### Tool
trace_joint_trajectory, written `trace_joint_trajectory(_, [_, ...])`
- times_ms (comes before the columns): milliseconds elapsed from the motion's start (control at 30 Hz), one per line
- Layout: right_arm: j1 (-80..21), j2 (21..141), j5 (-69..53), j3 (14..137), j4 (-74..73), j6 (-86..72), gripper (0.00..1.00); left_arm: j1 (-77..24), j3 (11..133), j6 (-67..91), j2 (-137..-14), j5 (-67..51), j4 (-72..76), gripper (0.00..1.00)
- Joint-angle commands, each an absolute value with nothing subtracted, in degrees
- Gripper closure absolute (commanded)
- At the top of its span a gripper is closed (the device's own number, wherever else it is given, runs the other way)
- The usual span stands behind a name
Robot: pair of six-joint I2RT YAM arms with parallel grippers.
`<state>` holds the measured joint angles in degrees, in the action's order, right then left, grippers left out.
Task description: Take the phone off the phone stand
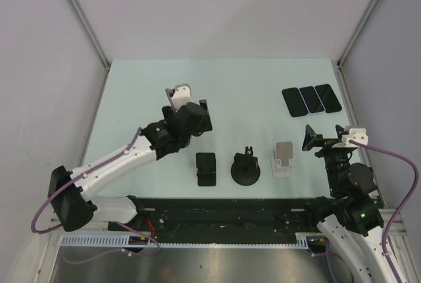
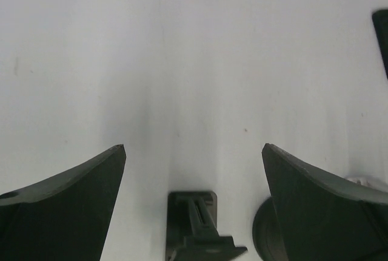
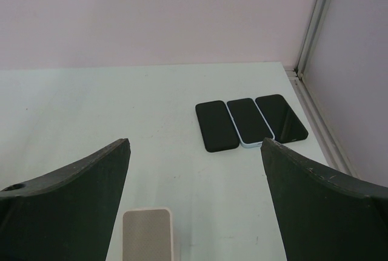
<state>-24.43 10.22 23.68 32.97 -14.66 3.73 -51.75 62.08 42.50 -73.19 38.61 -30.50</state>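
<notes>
Three phones (image 1: 310, 101) lie flat side by side near the far right edge of the table (image 1: 151, 92) in the top view, off the stands. A black stand (image 1: 206, 168), round black stand (image 1: 245, 166) and white stand (image 1: 283, 159) sit in a row by the arms, and the left gripper (image 1: 200, 117) and right gripper (image 1: 312, 138) are open and empty. In the left wrist view the fingers (image 2: 73, 200) are spread around nothing over bare table, with the black stand cut off at the bottom, and in the right wrist view the fingers (image 3: 66, 194) are spread too, the white stand cut off below and the phones farther back.
</notes>
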Motion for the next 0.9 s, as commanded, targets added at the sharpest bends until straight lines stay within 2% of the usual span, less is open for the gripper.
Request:
trace_joint_trajectory(0, [-24.3, 9.3, 26.2, 33.0, -12.7, 4.7, 0.05, -43.9, 64.8, 34.1, -69.2, 33.4, -29.0, 0.00])
trace_joint_trajectory(133, [-23.9, 7.7, 28.4, 33.0, -12.8, 4.9, 0.05, -37.7, 62.9, 31.6, -63.0, 30.8, -28.8, 0.00])
trace_joint_trajectory(300, [-23.9, 6.2, 30.4, 33.5, -13.5, 6.1, 0.04, -31.9, 58.9, 25.9, -50.3, 32.9, -28.7, 0.00])
trace_joint_trajectory(600, [-24.7, 2.0, 37.7, 36.8, -20.4, 6.9, 0.00, -31.2, 49.9, 20.2, -29.6, 38.8, -28.5, 0.00])
trace_joint_trajectory(867, [-24.6, 1.8, 42.7, 38.5, -23.6, 5.1, 0.00, -31.2, 42.0, 15.0, -12.0, 39.2, -28.1, 0.00])
